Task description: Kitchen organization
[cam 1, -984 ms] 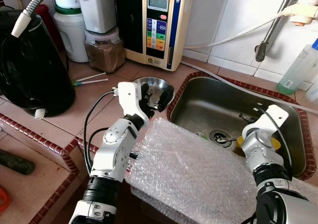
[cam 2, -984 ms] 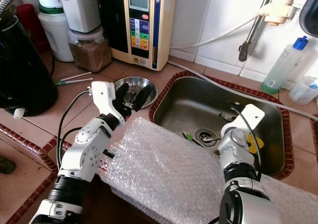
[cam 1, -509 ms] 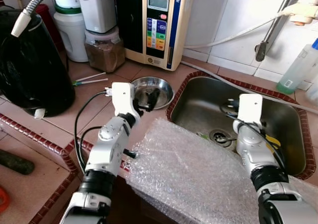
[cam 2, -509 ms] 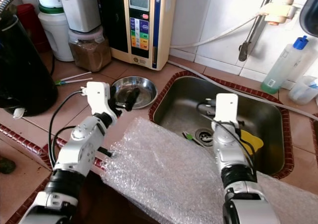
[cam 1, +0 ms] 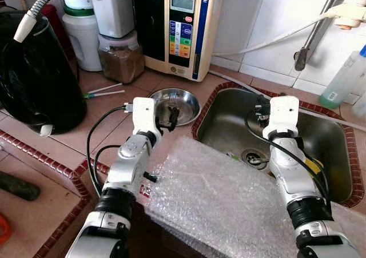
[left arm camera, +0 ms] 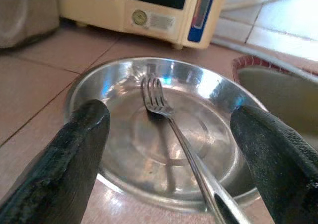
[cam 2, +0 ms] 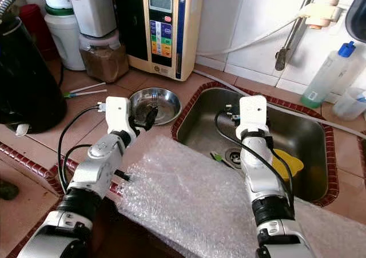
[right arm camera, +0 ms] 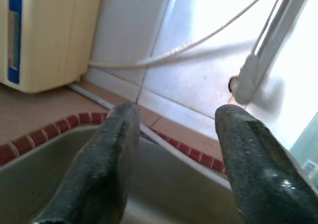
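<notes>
A shallow steel bowl [cam 1: 189, 102] sits on the tiled counter just left of the sink, with a fork [left arm camera: 168, 115] lying in it, tines toward the wall. My left gripper [cam 1: 170, 119] hovers low at the bowl's near rim. It stands open, its two fingers [left arm camera: 74, 154] spread much narrower than the bowl, with the fork's handle running between them. My right gripper [cam 1: 262, 107] is held up over the back left of the sink [cam 1: 226, 123], open and empty [right arm camera: 174, 149], pointing at the tiled back wall.
Bubble wrap [cam 1: 217, 195] covers the counter's front edge between my arms. A yellow item [cam 2: 286, 162] lies in the sink by the drain. At the back stand a cream water unit [cam 1: 183, 26], a jar of brown powder [cam 1: 120, 58], a black appliance [cam 1: 34, 75] and a bottle [cam 1: 343, 75].
My right gripper has risen from the sink bottom near the drain to the sink's back left. My left gripper has dropped lower and drawn back to the bowl's near rim.
</notes>
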Controlling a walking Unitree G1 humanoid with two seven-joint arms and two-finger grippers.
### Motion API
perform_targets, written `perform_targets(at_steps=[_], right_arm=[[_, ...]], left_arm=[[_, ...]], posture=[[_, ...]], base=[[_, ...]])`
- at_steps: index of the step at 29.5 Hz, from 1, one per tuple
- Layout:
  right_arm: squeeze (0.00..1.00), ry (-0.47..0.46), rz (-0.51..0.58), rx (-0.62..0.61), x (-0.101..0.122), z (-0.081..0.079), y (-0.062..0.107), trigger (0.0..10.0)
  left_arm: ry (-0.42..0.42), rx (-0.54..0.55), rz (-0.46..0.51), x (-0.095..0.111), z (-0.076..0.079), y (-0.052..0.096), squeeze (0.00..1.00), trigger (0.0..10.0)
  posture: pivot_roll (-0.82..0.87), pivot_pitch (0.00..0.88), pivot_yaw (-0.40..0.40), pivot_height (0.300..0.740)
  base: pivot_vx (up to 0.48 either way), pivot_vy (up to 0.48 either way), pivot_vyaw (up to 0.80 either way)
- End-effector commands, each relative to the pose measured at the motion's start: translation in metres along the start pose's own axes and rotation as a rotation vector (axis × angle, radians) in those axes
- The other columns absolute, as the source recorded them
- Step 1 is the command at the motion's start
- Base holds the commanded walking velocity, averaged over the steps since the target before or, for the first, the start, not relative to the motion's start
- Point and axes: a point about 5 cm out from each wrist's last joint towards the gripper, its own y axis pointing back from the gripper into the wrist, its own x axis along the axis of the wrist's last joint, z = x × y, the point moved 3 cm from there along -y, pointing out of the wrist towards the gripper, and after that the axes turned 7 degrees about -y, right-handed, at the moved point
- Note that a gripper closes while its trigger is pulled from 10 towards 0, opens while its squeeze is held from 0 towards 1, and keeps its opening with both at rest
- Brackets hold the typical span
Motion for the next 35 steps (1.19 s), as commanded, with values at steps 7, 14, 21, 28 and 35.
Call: perform_targets(at_steps=[7, 14, 21, 28, 35], right_arm=[[1.00, -0.021, 0.001, 0.064, 0.004, -0.014, 0.007, 10.0], [1.00, -0.034, -0.021, 0.091, 0.002, -0.020, 0.011, 10.0], [0.00, -0.031, -0.022, 0.099, 0.003, -0.021, 0.011, 10.0], [0.00, -0.030, -0.022, 0.094, 0.007, -0.021, 0.010, 10.0], [0.00, -0.042, -0.033, 0.094, 0.006, -0.022, 0.008, 10.0]], left_arm=[[-0.109, -0.046, -0.072, 0.005, 0.004, -0.014, 0.00, 7.3], [-0.117, -0.036, -0.167, -0.004, -0.007, -0.017, 0.00, 0.0], [-0.110, -0.032, -0.208, -0.008, -0.012, -0.018, 0.00, 0.0], [-0.120, -0.004, -0.226, -0.007, -0.027, -0.018, 0.00, 0.0], [-0.136, 0.009, -0.256, -0.014, -0.048, -0.010, 0.00, 0.0]], posture=[[-0.01, 0.000, 0.013, 0.740], [-0.01, 0.000, 0.035, 0.740], [-0.01, 0.000, 0.041, 0.740], [-0.02, 0.000, 0.050, 0.740], [-0.01, 0.000, 0.045, 0.740]], base=[[0.000, 0.000, 0.00], [0.000, 0.000, 0.00], [0.000, 0.000, 0.00], [0.000, 0.000, 0.00], [0.000, 0.000, 0.00]])
